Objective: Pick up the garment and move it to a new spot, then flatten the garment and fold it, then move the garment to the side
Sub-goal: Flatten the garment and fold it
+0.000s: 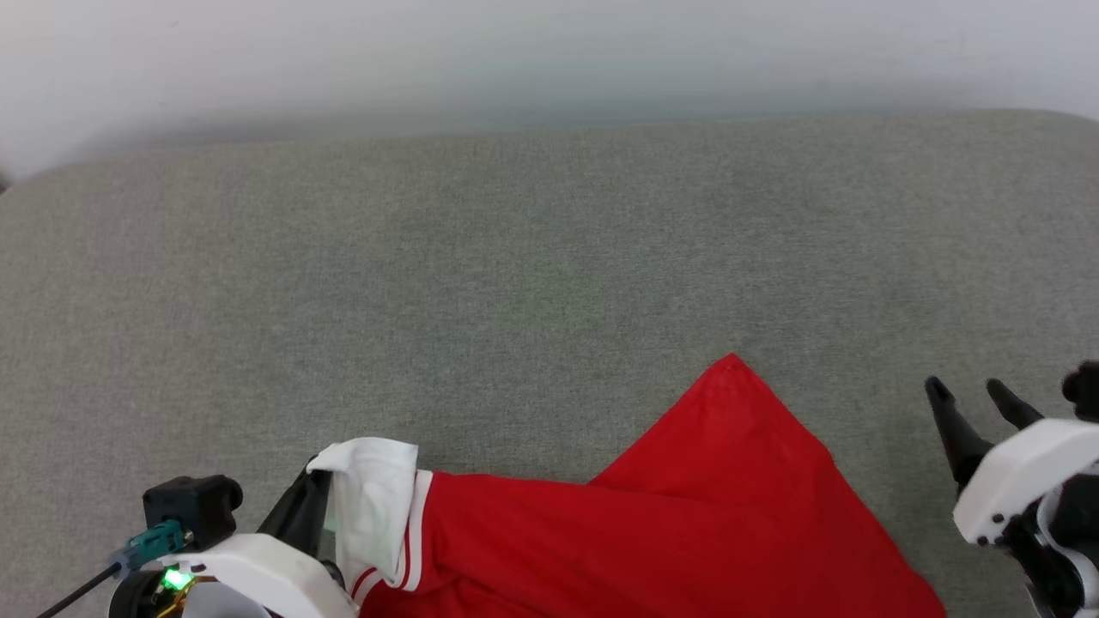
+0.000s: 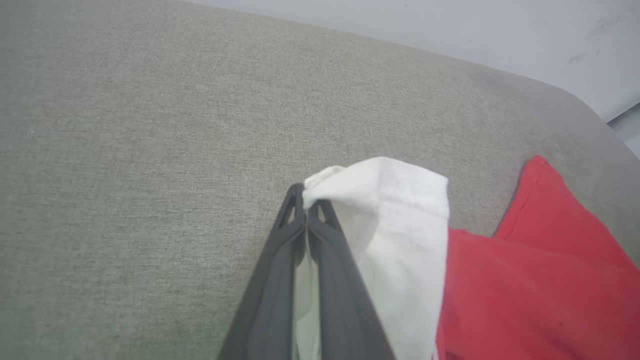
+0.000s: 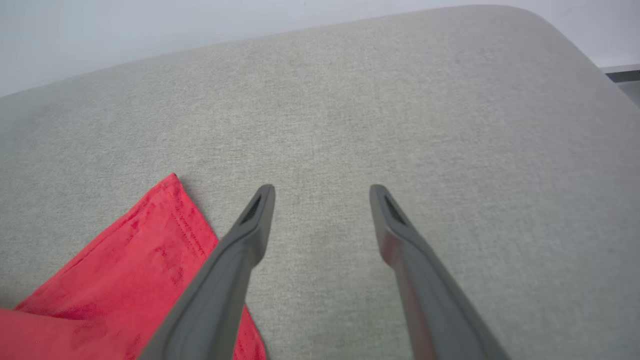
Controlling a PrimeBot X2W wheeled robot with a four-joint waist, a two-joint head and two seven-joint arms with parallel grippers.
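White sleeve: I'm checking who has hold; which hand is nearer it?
Left. The left hand pinches the white sleeve; the right hand stands open over grey fabric, beyond the garment's red corner.

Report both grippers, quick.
Left gripper: closed on the garment's white sleeve.
Right gripper: open, holding nothing.

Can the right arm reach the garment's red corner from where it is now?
Probably yes: the right arm has its jaws open and empty beside the red corner of the garment, with only bare grey cushion between.
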